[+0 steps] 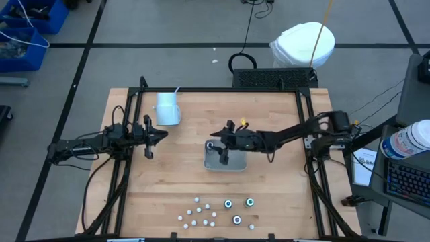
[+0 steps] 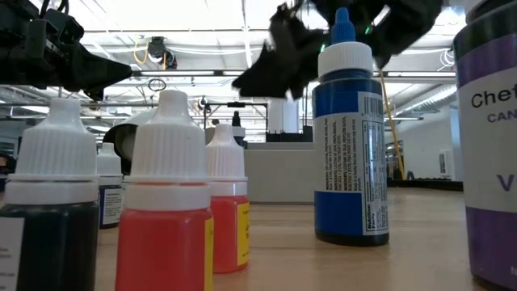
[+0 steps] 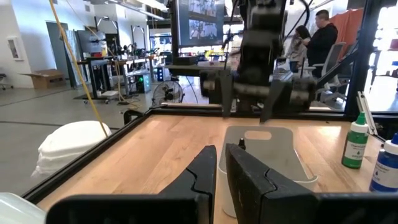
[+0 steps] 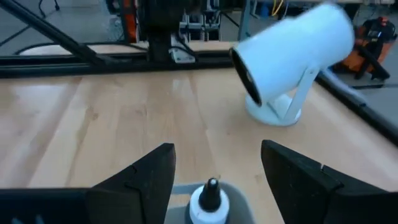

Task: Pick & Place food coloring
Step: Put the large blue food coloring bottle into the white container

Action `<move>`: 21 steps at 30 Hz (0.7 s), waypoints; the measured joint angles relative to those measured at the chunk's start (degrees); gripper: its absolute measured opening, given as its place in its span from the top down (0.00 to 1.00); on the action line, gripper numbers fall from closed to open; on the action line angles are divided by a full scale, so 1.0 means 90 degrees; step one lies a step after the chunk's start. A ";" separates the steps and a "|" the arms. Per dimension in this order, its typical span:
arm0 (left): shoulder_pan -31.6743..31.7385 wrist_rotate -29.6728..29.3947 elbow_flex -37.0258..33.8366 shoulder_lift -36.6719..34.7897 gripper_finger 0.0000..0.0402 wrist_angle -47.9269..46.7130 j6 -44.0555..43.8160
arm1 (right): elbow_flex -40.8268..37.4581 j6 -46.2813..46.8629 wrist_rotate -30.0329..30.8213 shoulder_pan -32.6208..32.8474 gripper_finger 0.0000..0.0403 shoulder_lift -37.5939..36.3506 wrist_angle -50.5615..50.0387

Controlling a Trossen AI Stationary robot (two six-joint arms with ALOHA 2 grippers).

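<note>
A small bottle with a white cap and dark tip (image 4: 209,199) stands upright in the grey tray (image 1: 234,163) at the table's middle. My right gripper (image 4: 217,155) hovers just above it, open, one finger on either side of the cap and clear of it; it also shows from above (image 1: 215,142). Several more food coloring bottles (image 1: 216,211) stand in a loose cluster near the table's front edge, some with teal tops (image 1: 228,204). My left gripper (image 3: 221,167) waits at the table's left, shut, level and holding nothing.
A white lamp-like cylinder on a stand sits at the far left of the table, beyond the tray. A green bottle (image 3: 356,143) and a blue one (image 3: 385,165) stand toward the front edge. Black frame rails border the table. Bare wood lies between tray and bottle cluster.
</note>
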 joint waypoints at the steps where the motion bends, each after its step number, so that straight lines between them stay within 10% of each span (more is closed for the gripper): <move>1: 0.0001 0.0000 0.0000 0.0001 0.90 -0.0001 0.0000 | 0.0002 -0.0040 0.0001 0.0040 0.44 -0.0190 -0.0118; 21: 0.0001 0.0000 0.0000 0.0002 0.90 -0.0043 0.0000 | 0.0007 -0.0475 0.0013 0.0844 0.63 -0.2102 -0.1975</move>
